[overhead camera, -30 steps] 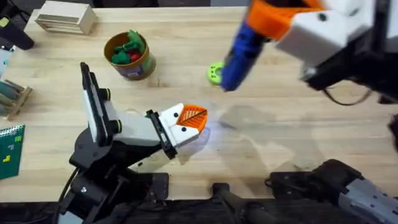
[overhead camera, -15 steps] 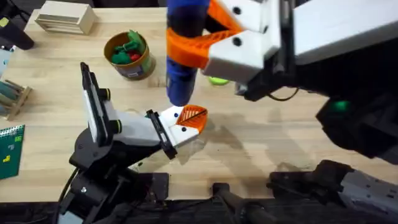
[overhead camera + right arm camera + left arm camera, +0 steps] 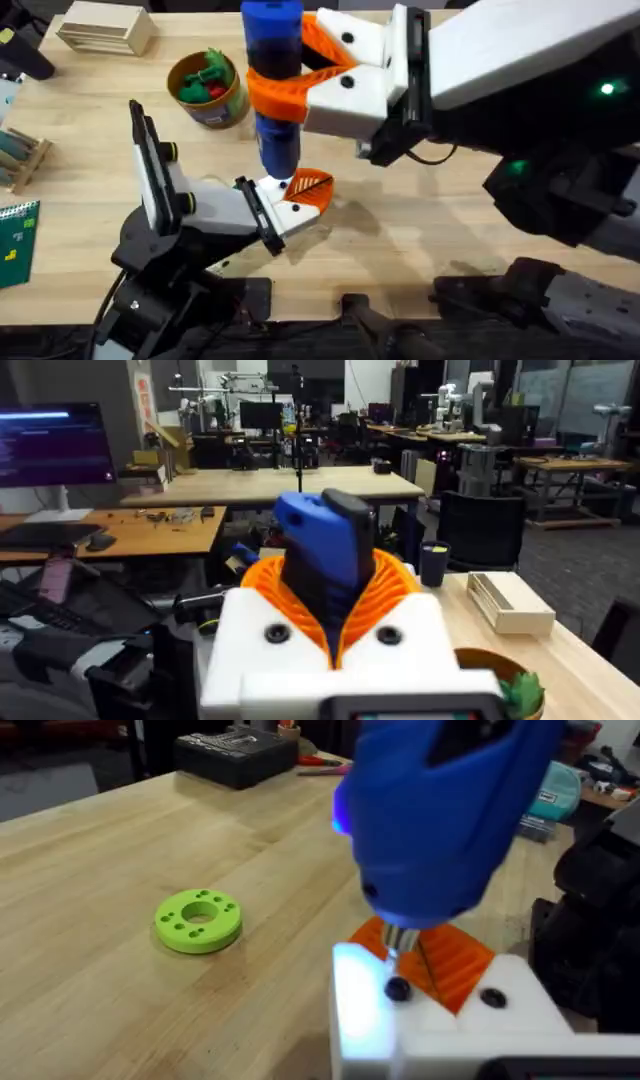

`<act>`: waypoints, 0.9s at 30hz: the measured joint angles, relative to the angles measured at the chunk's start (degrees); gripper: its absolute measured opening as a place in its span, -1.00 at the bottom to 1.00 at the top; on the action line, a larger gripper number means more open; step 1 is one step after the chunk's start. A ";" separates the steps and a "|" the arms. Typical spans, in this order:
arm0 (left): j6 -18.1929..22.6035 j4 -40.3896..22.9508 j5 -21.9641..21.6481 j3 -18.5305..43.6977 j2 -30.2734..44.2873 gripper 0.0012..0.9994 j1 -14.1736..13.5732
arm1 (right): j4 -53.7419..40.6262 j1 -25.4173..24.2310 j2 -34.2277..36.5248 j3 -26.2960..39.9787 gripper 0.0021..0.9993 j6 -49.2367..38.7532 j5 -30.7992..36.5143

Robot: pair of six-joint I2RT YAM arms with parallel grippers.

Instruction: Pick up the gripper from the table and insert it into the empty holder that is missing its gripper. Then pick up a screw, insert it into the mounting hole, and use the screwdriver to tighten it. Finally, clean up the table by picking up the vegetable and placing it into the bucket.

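My right gripper (image 3: 292,82) is shut on the blue screwdriver (image 3: 272,40), holding it upright between its orange pads (image 3: 400,585). The screwdriver's metal tip (image 3: 401,941) rests on a black screw (image 3: 397,988) in the white holder (image 3: 440,1020) of my left gripper (image 3: 312,190). The left gripper lies low over the table, and its orange tips look pressed together. The orange gripper piece (image 3: 445,960) sits at the holder's end. The bucket (image 3: 228,108) stands at the back left with leafy green and red toys in it. The vegetable is out of view.
A lime-green ring (image 3: 198,918) lies flat on the table beyond the left gripper. A wooden box (image 3: 105,28) sits at the back left corner, with a small wooden rack (image 3: 20,155) and a green card (image 3: 15,240) at the left edge.
The right arm swung the screwdriver from the back right over to the left, turned it upright and brought its tip down onto the left gripper's holder. The left arm stayed still.
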 joint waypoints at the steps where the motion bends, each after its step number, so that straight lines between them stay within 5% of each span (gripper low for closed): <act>1: 0.00 0.00 0.00 0.00 0.01 -0.99 0.00 | -0.13 0.00 0.02 0.00 -0.94 0.00 0.01; 27: 0.00 0.00 0.00 0.00 0.01 -0.99 0.00 | -1.56 0.00 0.48 -0.04 -0.94 1.84 0.02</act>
